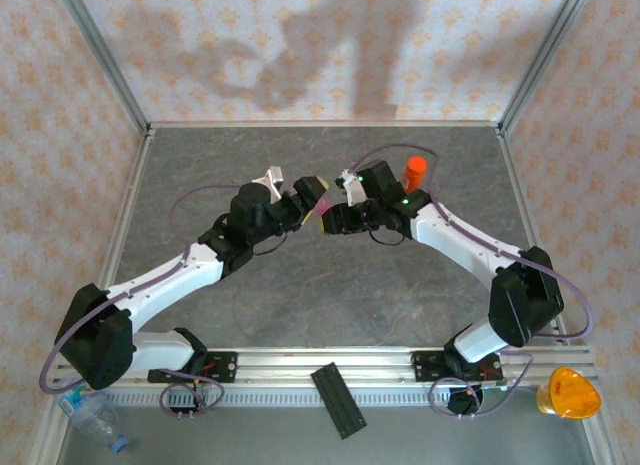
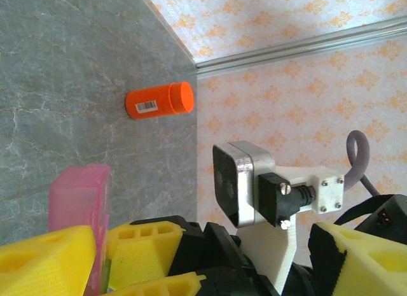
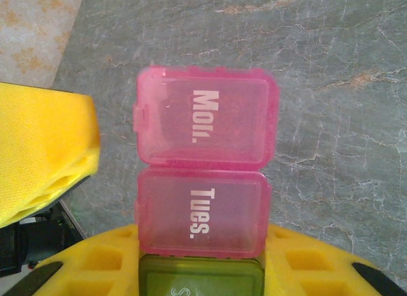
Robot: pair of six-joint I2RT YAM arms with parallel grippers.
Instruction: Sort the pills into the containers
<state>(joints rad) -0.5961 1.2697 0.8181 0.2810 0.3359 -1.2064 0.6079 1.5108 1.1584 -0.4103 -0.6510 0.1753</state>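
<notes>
**Opening the Mon. lid: steady hold, light touch**

The containers sit dead centre in the right wrist view. The pink Mon. box is on top, Tues. is under it, and the green one is at the bottom edge. All the lids look closed.

The right gripper is pinched onto the green/Tues. end, with a pad on each side. The left gripper has its fingers spread wide. One yellow pad is just beside the left edge of the Mon. box, near the little tab, and looks a hair off it.

My guess is the lid gets flicked open next. Mon. sticks out well past the grip, so any sideways shove will twist the strip. I'd catch the tab with one fingertip and lever it gently.

The orange bottle is well apart, in the upper left of the left wrist view.
</notes>
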